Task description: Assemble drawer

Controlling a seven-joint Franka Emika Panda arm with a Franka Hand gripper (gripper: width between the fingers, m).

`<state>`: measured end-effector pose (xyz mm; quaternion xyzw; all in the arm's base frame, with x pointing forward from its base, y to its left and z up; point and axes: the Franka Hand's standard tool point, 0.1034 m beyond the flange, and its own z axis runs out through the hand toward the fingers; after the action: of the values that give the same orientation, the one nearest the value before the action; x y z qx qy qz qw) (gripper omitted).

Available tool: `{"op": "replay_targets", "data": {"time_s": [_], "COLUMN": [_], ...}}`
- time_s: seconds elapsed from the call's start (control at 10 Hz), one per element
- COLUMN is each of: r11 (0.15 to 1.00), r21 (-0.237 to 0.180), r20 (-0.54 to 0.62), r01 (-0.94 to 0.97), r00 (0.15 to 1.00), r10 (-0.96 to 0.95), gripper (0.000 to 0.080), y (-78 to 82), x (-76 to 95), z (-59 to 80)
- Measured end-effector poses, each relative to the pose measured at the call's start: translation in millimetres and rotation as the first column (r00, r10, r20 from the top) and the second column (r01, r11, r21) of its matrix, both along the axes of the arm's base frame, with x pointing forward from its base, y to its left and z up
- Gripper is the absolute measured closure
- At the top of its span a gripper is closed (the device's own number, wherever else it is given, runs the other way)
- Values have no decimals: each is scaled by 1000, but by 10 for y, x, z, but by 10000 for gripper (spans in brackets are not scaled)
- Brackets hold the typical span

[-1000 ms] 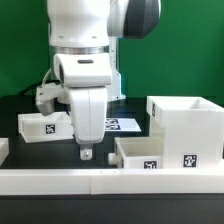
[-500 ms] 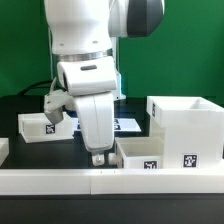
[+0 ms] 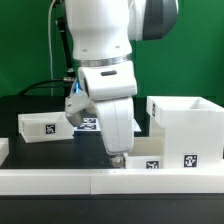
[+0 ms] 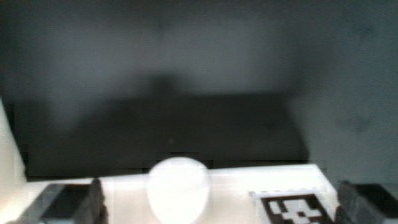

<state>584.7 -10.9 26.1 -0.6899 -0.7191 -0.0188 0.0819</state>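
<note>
Exterior view: bright, even, sharp; the white arm (image 3: 100, 35) at 12 o'clock nearly glares. Wrist view: dim, blurred.

Plastic whites on a matt black table (image 3: 10, 120)
We saw the drawer shell (image 3: 186, 125) and a tray (image 3: 45, 127) in smooth, matt white plastic; the arm's casing (image 3: 100, 35) shone glossier.

Two trays (image 3: 42, 127) (image 3: 146, 155), one shell (image 3: 186, 125), one rail (image 3: 55, 181), one arm (image 3: 100, 40)

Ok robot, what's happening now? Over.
End effector open, low at the near tray's end. Other tray and shell stand apart. Rail close in front.
</note>
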Motion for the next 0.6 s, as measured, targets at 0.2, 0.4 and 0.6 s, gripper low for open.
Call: {"op": "replay_targets", "data": {"time_s": [0.2, 0.4, 0.6], "r11": [1000, 1000, 1000], "r21": [-1, -1, 6], "r20": [0, 0, -5], "r01": [4, 4, -3], "r00": [1000, 1000, 1000], "r10": [-4, -4, 3], "gripper": [150, 150, 150], "y": [-28, -26, 70], "x": [-2, -2, -10], "z": [-2, -3, -23]}}
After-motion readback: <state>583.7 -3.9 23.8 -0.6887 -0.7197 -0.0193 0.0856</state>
